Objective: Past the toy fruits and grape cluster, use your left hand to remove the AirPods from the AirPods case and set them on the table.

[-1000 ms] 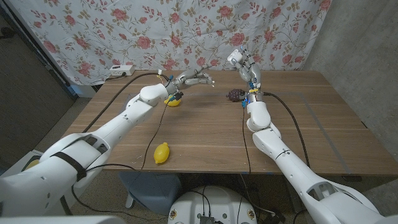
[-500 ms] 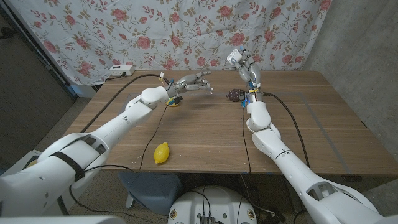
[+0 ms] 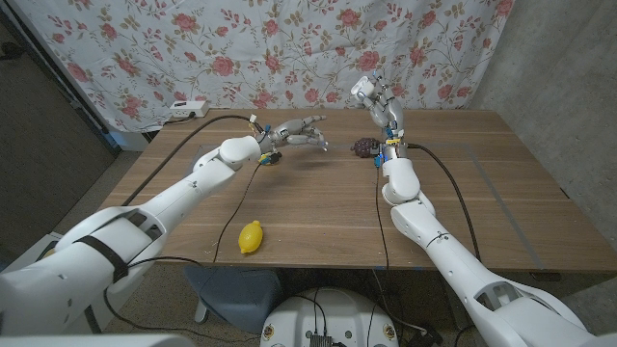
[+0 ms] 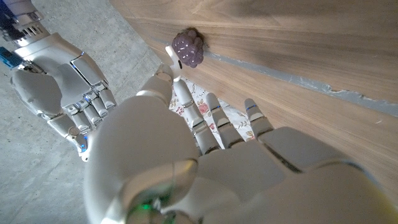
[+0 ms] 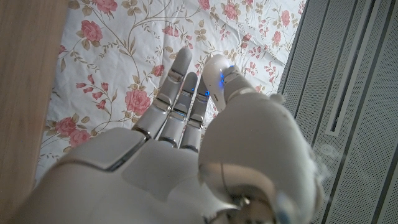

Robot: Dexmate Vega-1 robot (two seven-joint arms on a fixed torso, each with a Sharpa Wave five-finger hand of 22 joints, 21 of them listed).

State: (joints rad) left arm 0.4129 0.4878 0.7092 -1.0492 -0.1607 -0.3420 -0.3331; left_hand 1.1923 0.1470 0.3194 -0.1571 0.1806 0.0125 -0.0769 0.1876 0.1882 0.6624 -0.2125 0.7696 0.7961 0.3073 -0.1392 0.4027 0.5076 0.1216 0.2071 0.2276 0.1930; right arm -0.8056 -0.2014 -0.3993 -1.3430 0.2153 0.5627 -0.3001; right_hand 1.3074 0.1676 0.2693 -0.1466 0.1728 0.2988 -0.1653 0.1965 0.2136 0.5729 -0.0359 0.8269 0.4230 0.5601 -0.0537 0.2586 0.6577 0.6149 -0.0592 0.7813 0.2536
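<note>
White AirPods case [image 3: 362,89] is sitting high above the far table edge – the right hand [image 3: 379,100] is holding it up, fingers [image 5: 180,93] pressing close together and pointing upward, thumb curling in beside them. Whether the lid is open, I cannot tell. One AirPod [image 4: 175,56] is showing as a small white piece at the tip of the left hand [image 3: 299,130]; thumb and a finger seem to be pinching it, while the other fingers [image 4: 214,121] are lying extended, slightly apart. The left hand is hanging above the wooden table [image 3: 318,207], just left of the grape cluster [image 3: 363,146], which is resting on the table at the base of the right forearm. A yellow toy fruit [image 3: 271,157] is peeking out under the left wrist – a toy lemon [image 3: 251,236] is lying well apart, near the front edge. A floral cloth [image 3: 241,48] is hanging behind the table.
</note>
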